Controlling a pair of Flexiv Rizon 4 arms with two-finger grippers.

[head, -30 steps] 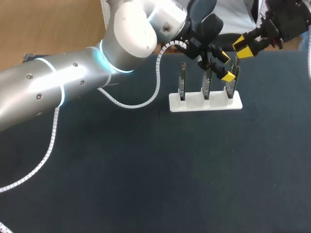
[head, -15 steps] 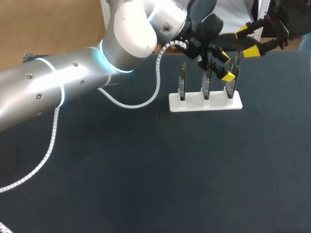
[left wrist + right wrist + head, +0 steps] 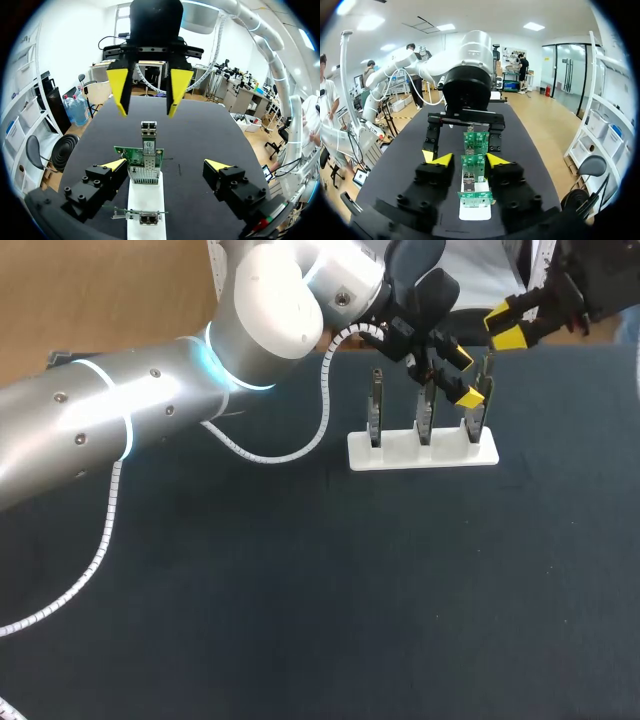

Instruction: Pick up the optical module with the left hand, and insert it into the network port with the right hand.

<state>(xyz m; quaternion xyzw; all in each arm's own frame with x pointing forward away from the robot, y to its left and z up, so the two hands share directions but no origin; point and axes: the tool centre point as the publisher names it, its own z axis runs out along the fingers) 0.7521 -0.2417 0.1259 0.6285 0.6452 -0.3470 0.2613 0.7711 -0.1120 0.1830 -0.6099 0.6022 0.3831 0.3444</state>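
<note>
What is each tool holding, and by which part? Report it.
Nothing. Left tool stands open astride a card in the white rack, untouched; right tool hangs open and empty.

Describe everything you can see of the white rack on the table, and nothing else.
The white rack is a long, flat, plastic-looking block lying on the dark table near its far edge. It holds three small circuit boards upright in a row. The left gripper, open, straddles the boards above it; the right gripper, open, hangs beyond its end. Neither visibly touches the rack.
</note>
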